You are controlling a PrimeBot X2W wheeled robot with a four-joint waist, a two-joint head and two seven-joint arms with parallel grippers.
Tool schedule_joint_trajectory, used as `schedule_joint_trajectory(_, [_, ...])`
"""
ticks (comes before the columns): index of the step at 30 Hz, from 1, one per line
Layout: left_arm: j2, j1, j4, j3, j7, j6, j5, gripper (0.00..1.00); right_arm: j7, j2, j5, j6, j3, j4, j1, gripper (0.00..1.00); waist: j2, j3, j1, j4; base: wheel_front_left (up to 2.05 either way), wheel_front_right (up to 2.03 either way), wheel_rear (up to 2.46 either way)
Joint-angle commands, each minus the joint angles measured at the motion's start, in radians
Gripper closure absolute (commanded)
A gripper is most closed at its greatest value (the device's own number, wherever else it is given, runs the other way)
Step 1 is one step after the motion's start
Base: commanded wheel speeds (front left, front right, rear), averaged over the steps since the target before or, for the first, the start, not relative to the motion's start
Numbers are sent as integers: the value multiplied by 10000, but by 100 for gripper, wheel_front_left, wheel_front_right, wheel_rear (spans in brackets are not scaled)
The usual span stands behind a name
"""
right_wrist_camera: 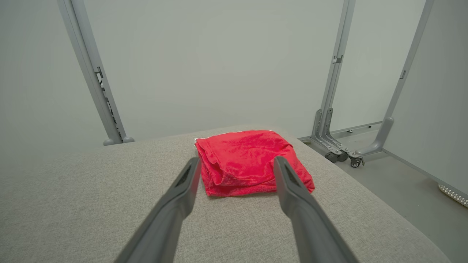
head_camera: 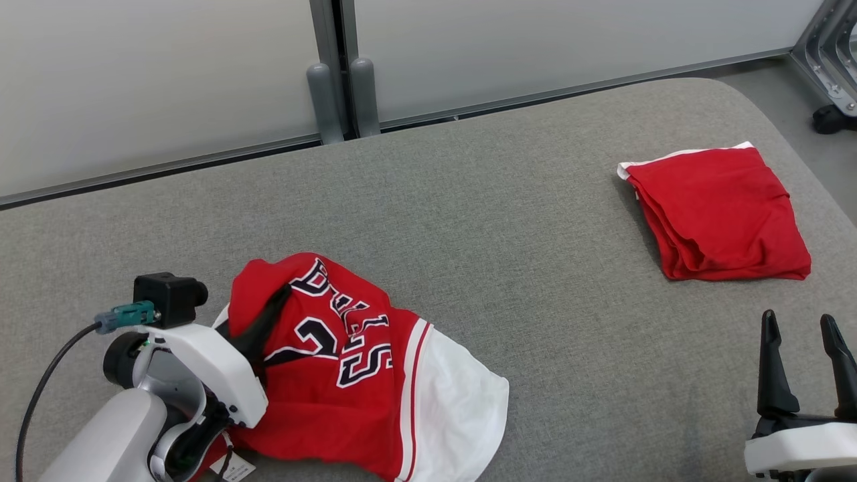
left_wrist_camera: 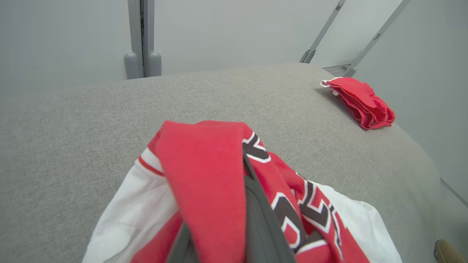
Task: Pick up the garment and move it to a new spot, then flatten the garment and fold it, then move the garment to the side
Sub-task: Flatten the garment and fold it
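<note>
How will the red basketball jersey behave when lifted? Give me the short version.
Likely floppy: the red basketball jersey lies crumpled in soft folds. Probably light, since the cloth looks thin. Its white part may trail on the gray padded table.

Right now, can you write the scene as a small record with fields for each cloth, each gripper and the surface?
surface: grey padded table
jersey: red and white, crumpled, near left side
folded red cloth: far right, lying flat
left gripper: shut on jersey fold
right gripper: open, empty, above table
</note>
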Motion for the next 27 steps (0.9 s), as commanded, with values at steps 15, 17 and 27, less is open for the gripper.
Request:
schedule_joint_trajectory(15, [-693,-1373,4109,-122,-3177,-12,1631,0,-51,-56,-29,-3,-7,82,93,0,0,-123,0,-10,0,0,0])
schedule_joint_trajectory(17, [-694,-1310,4251,-118,-3240,-30,1629,0,-51,-55,-44,-3,-21,92,79,0,0,-134,0,36,0,0,0])
schedule_joint_trajectory(27, [-787,674,1695,2310,-3680,1221,2153,0,-51,-55,-399,-3,-304,-379,234,0,0,-385,0,850,0,0,0])
